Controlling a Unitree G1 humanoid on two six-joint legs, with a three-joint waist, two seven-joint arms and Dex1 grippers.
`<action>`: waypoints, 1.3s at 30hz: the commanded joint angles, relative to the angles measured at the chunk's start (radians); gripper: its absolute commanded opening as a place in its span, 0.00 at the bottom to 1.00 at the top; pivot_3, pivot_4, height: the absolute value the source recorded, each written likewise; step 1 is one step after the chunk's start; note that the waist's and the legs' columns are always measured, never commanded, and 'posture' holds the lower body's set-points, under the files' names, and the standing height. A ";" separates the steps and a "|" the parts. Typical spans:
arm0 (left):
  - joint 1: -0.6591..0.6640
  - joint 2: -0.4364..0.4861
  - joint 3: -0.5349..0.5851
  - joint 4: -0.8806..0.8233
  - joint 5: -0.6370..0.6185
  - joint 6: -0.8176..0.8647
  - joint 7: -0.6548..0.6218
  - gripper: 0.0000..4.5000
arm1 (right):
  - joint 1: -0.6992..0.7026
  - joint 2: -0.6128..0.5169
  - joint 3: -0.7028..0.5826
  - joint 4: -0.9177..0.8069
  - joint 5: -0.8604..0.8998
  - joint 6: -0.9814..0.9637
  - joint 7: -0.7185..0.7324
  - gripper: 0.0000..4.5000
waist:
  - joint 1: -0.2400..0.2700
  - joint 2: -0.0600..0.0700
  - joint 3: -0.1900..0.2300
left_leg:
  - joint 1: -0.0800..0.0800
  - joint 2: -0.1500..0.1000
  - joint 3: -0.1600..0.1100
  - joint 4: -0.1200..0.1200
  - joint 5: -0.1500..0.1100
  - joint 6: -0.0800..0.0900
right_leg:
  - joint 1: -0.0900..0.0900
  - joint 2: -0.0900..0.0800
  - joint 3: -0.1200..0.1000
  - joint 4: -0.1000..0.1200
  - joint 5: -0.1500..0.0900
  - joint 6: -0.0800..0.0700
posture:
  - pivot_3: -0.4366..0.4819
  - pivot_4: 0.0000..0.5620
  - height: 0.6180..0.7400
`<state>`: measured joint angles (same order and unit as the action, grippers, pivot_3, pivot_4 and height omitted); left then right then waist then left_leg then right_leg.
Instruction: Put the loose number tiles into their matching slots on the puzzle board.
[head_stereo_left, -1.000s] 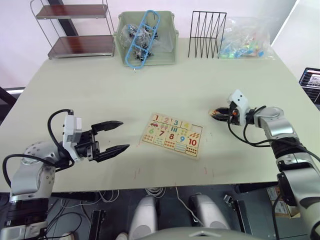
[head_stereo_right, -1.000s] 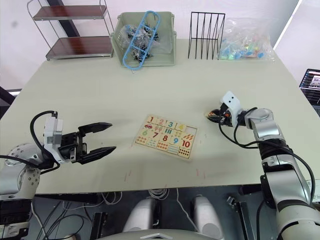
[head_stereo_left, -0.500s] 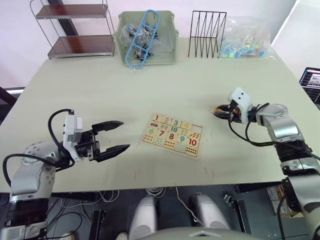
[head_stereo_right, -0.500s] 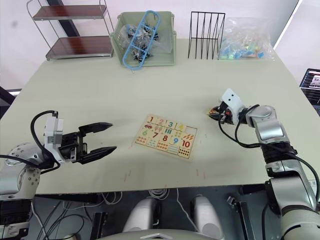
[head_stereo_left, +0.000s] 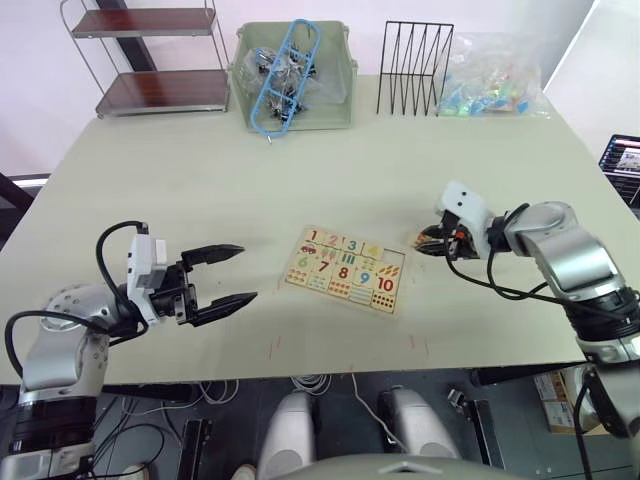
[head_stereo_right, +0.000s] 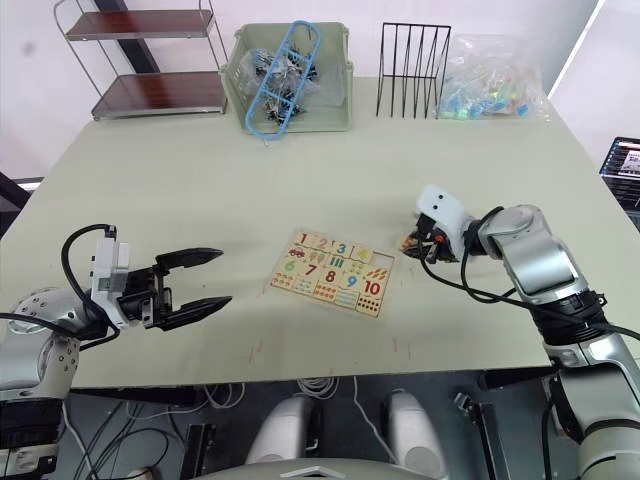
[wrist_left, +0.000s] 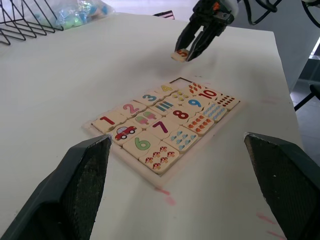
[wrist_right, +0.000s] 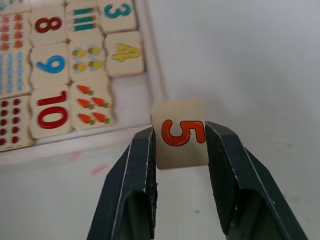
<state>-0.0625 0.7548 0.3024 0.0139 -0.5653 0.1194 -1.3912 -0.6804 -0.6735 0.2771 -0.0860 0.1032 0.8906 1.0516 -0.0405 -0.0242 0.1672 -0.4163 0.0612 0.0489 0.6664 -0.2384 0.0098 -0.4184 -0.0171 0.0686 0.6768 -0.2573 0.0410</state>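
The puzzle board (head_stereo_left: 301, 284) lies flat at the table's middle, with numeral and picture tiles in nearly all squares. One slot (wrist_right: 131, 102) is bare, in the board's corner just past the yellow 4 and beside the carrot tile. My right gripper (head_stereo_left: 428, 243) hovers just off that far right corner, shut on a loose tile (wrist_right: 180, 132) printed with an orange 5. That tile (wrist_left: 180, 55) hangs above the table, clear of the board. My left gripper (head_stereo_left: 248, 272) is open and holds nothing, a short way left of the board.
Along the table's far edge stand a wire shelf (head_stereo_left: 150, 55), a green bin (head_stereo_left: 293, 80) of clips, a black wire rack (head_stereo_left: 413, 68) and a plastic bag (head_stereo_left: 490, 75) of coloured pieces. Small red marks (wrist_left: 165, 192) dot the table near the board's front.
My right gripper has carried the 5 tile leftward, closer to the board's far right corner. The left gripper has stayed put.
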 joint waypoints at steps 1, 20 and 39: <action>-0.003 0.027 0.007 -0.002 0.003 -0.025 -0.015 1.00 | -0.071 -0.005 0.020 -0.069 0.014 0.121 -0.023 0.19 | 0.000 0.000 0.000 | 0.000 0.000 0.000 0.000 0.000 0.000 | 0.000 0.000 0.000 0.000 0.000 0.000 | 0.48 0.27 1.00; 0.022 0.020 0.014 -0.017 0.005 -0.044 -0.008 1.00 | -0.235 0.056 0.226 -0.075 0.056 0.371 -0.116 0.19 | -0.001 0.000 0.000 | -0.010 0.000 0.000 0.000 0.000 0.000 | -0.011 0.000 0.000 0.001 0.002 0.003 | 0.48 0.27 1.00; 0.029 0.019 0.012 -0.018 0.001 -0.048 0.001 1.00 | -0.275 0.063 0.303 -0.038 0.068 0.358 -0.146 0.19 | -0.001 0.000 0.000 | -0.016 0.000 -0.001 0.001 0.000 0.000 | -0.016 0.000 -0.002 0.001 0.002 0.003 | 0.48 0.27 1.00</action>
<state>-0.0369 0.7635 0.3031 0.0219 -0.5513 0.0819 -1.3915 -0.9275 -0.6115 0.5820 -0.1082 0.1664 1.2586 0.9089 -0.0412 -0.0242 0.1672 -0.4321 0.0613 0.0482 0.6675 -0.2384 0.0098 -0.4339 -0.0170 0.0669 0.6781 -0.2551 0.0443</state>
